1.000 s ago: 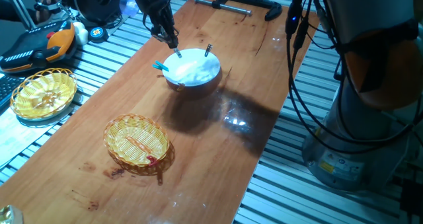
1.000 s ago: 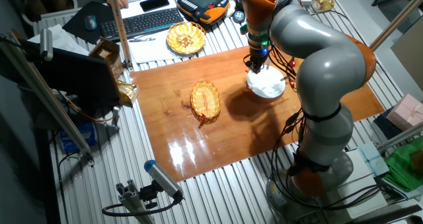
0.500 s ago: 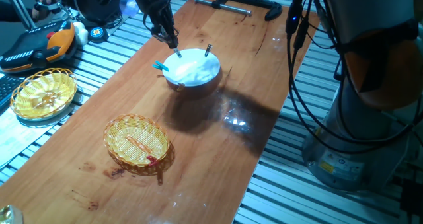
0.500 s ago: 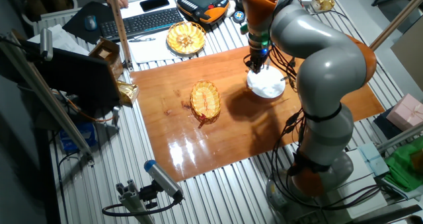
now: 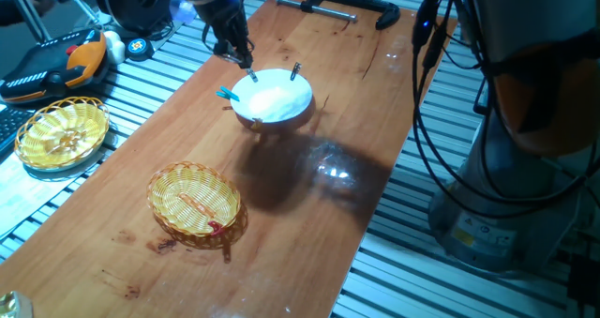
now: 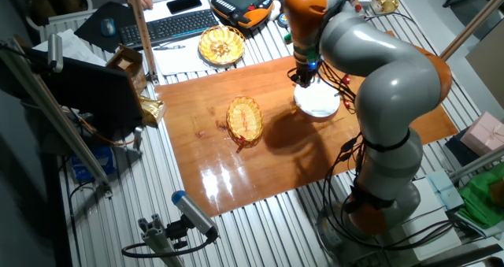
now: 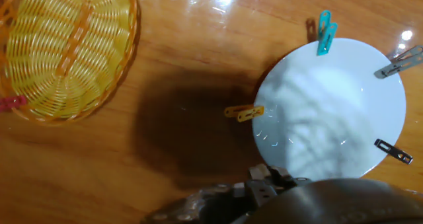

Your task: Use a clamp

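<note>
The tan-yellow clamp (image 7: 243, 112) is clipped on the left rim of the white bowl (image 7: 330, 118) and nothing holds it. In one fixed view it is a small speck (image 5: 253, 75) on the bowl's (image 5: 300, 107) near rim. My gripper (image 5: 246, 59) hangs just above and behind that rim, apart from the clamp, with nothing in it. It also shows in the other fixed view (image 6: 303, 79) and at the bottom edge of the hand view (image 7: 266, 179).
A blue clip (image 7: 324, 32), a grey clip (image 7: 396, 62) and a black clip (image 7: 393, 151) also sit on the bowl's rim. A yellow wicker basket (image 5: 194, 201) with a red clip (image 7: 10, 104) lies nearer. A big bar clamp (image 5: 337, 4) lies at the far end.
My gripper has stayed above the bowl's rim, and its shadow still lies beside the bowl. The clamp stays on the rim.
</note>
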### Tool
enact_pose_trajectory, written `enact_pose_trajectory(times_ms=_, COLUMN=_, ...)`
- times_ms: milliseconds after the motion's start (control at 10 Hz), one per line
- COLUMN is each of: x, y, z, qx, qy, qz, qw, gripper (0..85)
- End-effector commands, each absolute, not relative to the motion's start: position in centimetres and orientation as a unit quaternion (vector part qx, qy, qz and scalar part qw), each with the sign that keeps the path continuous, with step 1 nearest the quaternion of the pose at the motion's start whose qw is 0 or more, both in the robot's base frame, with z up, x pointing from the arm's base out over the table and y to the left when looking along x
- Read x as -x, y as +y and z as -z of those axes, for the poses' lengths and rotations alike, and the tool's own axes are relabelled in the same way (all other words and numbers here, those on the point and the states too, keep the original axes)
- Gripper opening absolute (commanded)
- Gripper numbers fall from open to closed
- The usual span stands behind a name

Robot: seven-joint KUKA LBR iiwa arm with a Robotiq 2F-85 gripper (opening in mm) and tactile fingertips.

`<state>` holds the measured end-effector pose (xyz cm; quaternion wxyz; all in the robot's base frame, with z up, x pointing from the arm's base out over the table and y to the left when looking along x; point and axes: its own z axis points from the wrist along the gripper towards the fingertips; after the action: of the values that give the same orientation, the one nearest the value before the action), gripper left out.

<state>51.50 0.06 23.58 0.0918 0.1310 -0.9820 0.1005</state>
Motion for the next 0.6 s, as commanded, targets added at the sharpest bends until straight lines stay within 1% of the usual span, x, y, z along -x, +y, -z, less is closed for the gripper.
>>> enact_pose_trajectory(times_ms=0, x=-51.50, y=0.06, z=-23.59, qx=-0.129, qy=-0.982, qz=-0.101, qw=0.096, gripper=0.7)
enact_pose_trajectory(times_ms=200, x=-51.50, y=0.06, z=-23.59, qx=-0.125, qy=-0.982, qz=-0.089, qw=0.110, gripper=0.7)
enact_pose_trajectory(times_ms=400, x=-51.50, y=0.06, z=-23.59, qx=-0.115, qy=-0.984, qz=-0.086, qw=0.103, gripper=0.7)
enact_pose_trajectory(times_ms=500, x=-51.59, y=0.17, z=-23.51, qx=-0.110, qy=-0.985, qz=-0.098, qw=0.092, gripper=7.0)
